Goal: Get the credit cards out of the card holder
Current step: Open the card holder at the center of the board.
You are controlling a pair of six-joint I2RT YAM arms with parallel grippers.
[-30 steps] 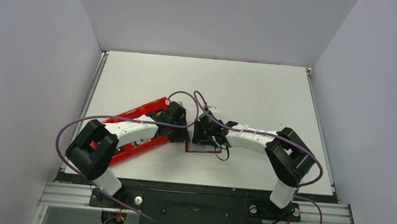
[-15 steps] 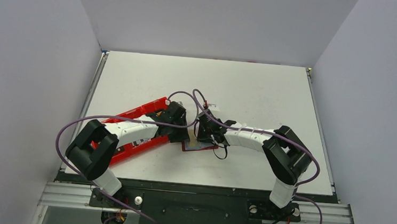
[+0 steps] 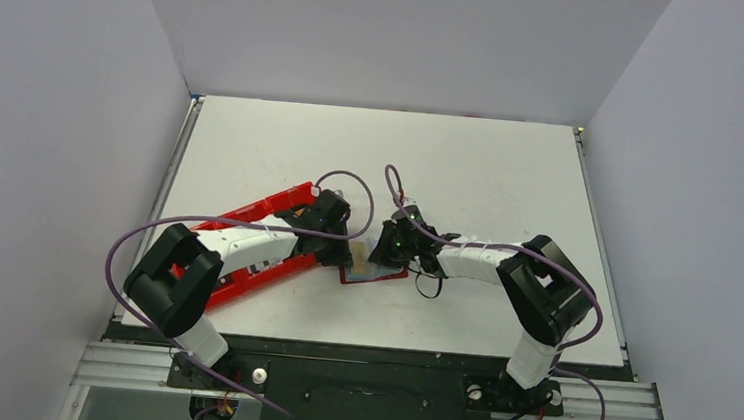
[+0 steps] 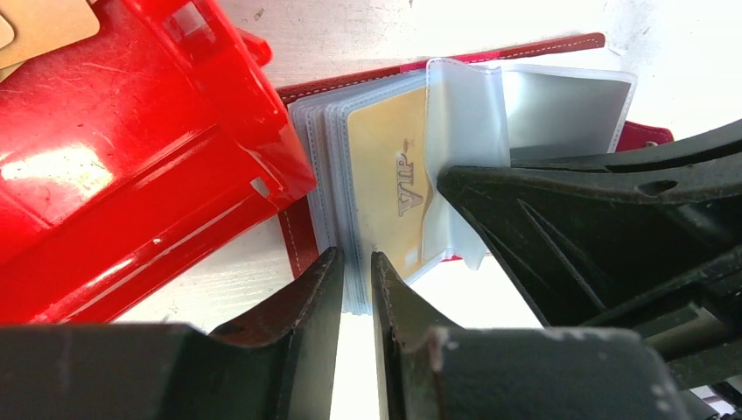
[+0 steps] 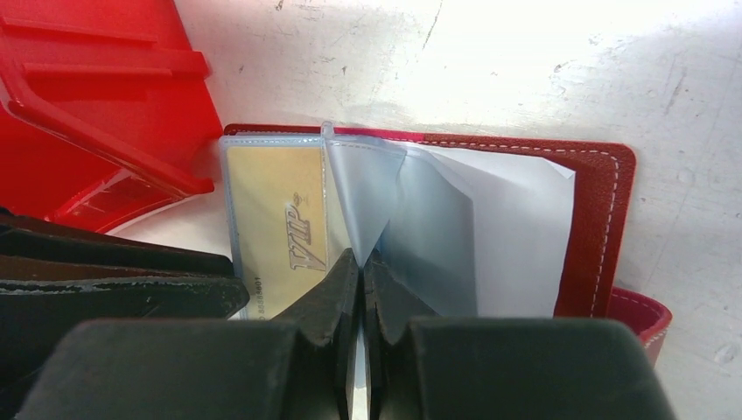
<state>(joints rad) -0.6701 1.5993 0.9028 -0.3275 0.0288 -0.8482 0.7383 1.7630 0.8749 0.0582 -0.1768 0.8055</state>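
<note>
I am clenching the right gripper [image 5: 359, 267] on a single clear sleeve [image 5: 429, 227], its jaws pressed together with only that thin leaf between them; I judge I am lifting it off the page so the pocket beneath opens; just left of those fingertips the gold credit card [image 5: 276, 219] is lying flat in its pocket, face up. My left gripper [image 4: 354, 284] is nipping the near edge of the stack of sleeves [image 4: 324, 157] in a narrow grip, which I read as pinning the card holder [image 4: 525, 48] while the other arm works. Beyond both sets of jaws the holder is lying open on the table [image 5: 525, 70]; past it, on the left gripper's side, the red tray [image 4: 131, 157] is touching or overlapping its edge; I cannot tell which. I am seeing one card only; whether more are sitting deeper in the stack is hidden; a tan shape [image 4: 44, 26] in the tray is cut off; from above, the arms are covering most of the holder.
</note>
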